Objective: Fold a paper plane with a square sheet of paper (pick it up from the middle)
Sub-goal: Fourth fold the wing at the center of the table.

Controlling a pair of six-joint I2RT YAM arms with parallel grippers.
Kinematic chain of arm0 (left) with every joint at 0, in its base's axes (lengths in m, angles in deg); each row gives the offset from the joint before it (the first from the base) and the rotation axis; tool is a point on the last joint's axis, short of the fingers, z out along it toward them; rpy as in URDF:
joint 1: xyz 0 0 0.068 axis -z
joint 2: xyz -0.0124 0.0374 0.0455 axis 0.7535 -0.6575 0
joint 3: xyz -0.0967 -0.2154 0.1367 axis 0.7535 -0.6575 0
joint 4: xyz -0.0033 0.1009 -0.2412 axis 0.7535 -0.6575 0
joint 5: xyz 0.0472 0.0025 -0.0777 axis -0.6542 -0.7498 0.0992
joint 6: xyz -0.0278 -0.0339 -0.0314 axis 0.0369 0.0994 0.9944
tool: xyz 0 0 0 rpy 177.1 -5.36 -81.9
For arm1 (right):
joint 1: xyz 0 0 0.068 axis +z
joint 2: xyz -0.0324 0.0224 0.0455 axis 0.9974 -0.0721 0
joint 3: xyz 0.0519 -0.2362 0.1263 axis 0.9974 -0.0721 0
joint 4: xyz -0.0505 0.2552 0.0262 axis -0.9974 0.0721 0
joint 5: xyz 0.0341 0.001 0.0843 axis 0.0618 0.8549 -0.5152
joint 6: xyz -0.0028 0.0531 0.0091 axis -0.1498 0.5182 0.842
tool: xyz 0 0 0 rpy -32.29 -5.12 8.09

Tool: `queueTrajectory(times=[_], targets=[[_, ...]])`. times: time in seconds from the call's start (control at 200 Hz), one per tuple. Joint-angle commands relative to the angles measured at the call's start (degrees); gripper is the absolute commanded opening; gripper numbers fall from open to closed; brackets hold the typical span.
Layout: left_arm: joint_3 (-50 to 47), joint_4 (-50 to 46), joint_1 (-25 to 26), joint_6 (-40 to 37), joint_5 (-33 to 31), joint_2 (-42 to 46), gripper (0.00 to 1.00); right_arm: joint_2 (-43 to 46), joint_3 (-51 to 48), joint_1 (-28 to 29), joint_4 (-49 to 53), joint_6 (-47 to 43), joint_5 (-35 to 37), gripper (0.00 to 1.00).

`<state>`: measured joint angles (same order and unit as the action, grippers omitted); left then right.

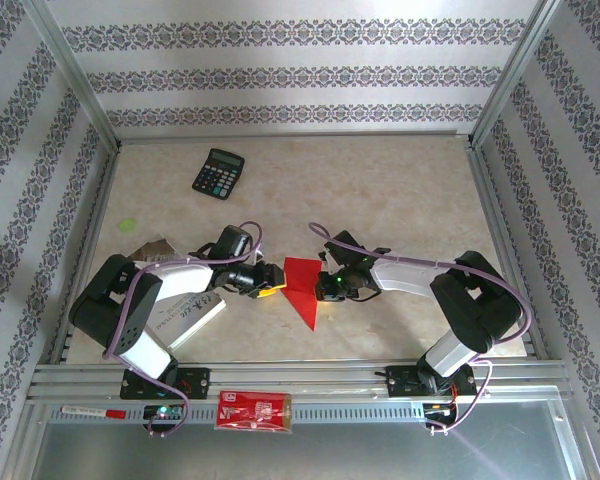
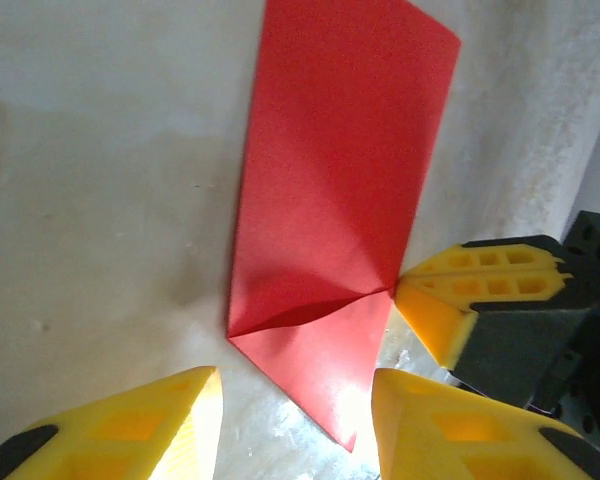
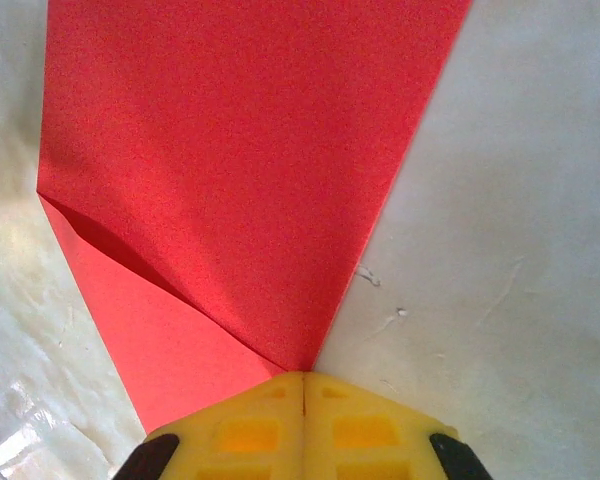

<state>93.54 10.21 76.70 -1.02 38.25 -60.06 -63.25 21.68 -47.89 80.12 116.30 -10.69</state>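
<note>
The red square sheet of paper lies flat at the table's middle, folded into a narrow shape with one pointed end toward the near edge. A diagonal flap stands slightly raised at the crease. My left gripper is on the paper's left, open, and its yellow fingers are near the paper's left edge without touching it. My right gripper is shut. Its joined fingertips rest against the paper's right edge where the crease ends.
A black calculator lies at the back left. A white printed booklet sits under the left arm, beside a brown scrap and a green spot. A red printed packet rests on the front rail. Metal frame rails border the table.
</note>
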Motion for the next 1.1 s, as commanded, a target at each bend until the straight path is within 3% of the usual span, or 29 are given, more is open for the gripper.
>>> queueTrajectory(times=[0.0, 0.54, 1.094], targets=[[1.9, -3.6, 0.9, -1.5, -1.5, -1.3, 0.42, -1.4, -1.2, -0.6, -0.1, -1.2, 1.0, 0.04], [4.0, 0.5, 2.0, -0.2, 2.2, -5.1, 0.35, -0.9, -2.2, -0.9, -0.5, -0.9, 1.1, 0.02], [1.2, 6.8, 1.6, 0.1, 3.9, -2.1, 0.39, -1.2, -2.2, -1.3, -0.4, -1.3, 0.9, 0.02]])
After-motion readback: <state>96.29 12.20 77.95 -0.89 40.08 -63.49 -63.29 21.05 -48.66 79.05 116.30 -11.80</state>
